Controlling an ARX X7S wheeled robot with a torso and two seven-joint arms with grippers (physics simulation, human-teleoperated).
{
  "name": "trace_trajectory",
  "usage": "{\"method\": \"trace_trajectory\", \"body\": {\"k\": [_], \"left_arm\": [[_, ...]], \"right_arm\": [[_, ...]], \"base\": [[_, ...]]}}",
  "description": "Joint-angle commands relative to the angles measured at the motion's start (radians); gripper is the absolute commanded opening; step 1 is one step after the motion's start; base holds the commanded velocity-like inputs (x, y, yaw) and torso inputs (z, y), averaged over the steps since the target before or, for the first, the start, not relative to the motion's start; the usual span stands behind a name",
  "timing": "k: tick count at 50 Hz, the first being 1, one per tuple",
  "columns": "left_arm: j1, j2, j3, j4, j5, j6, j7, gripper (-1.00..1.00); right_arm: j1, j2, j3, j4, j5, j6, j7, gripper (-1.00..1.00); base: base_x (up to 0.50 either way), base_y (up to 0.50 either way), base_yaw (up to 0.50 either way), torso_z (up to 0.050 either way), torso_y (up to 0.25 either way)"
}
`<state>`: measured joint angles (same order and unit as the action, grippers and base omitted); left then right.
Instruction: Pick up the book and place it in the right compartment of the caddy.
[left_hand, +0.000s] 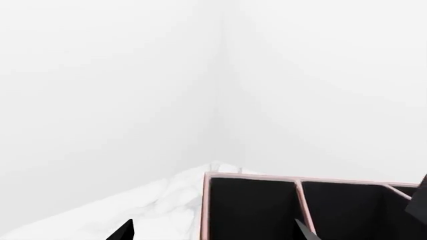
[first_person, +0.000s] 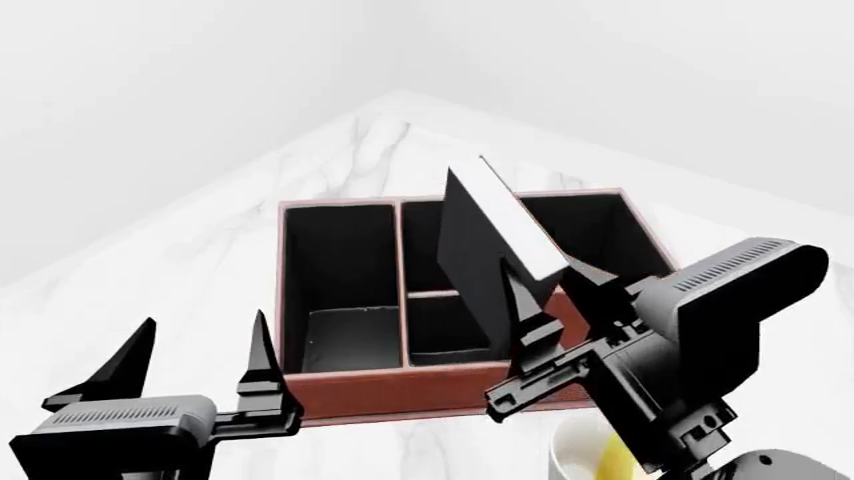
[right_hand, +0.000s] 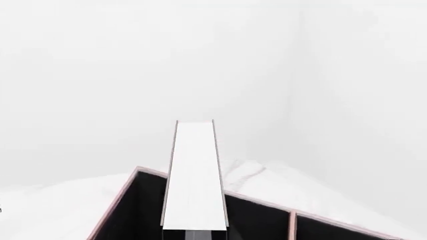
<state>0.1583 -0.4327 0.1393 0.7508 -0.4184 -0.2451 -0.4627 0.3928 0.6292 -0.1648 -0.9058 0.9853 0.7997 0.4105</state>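
The right claw (first_person: 534, 300) grips the book (first_person: 470, 250), tilted above the caddy (first_person: 400, 385) near the worktop's (first_person: 200, 230) far corner. A mug (first_person: 587, 455), seemingly, sits beside. Left claw (first_person: 194, 360) gapes empty. No lettering visible.

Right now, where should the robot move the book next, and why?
Probably a little rightward: the right pincer holds the book tilted above the caddy's middle divided section, not yet over the right compartment.

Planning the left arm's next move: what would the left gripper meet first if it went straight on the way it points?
Probably the caddy: the open left gripper points at its near-left section, though depth is unclear.
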Motion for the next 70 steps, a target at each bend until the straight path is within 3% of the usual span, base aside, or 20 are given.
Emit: {"method": "trace_trajectory", "body": {"k": [1, 34, 70], "left_arm": [[0.000, -0.002, 0.002, 0.000, -0.004, 0.000, -0.003, 1.00], [-0.004, -0.007, 0.008, -0.007, -0.020, 0.004, -0.005, 1.00], [-0.011, -0.009, 0.017, -0.020, -0.026, 0.008, -0.013, 1.00]], "right_arm": [[0.149, 0.010, 0.075, -0.007, 0.125, 0.073, 0.066, -1.00], [0.497, 0.028, 0.088, 0.176, 0.321, 0.162, 0.157, -1.00], [0.457, 0.074, 0.053, 0.401, 0.086, 0.124, 0.147, -1.00]], "base": [[0.00, 0.00, 0.00, 0.000, 0.000], [0.00, 0.00, 0.00, 0.000, 0.001], [0.00, 0.00, 0.00, 0.000, 0.001]]}}
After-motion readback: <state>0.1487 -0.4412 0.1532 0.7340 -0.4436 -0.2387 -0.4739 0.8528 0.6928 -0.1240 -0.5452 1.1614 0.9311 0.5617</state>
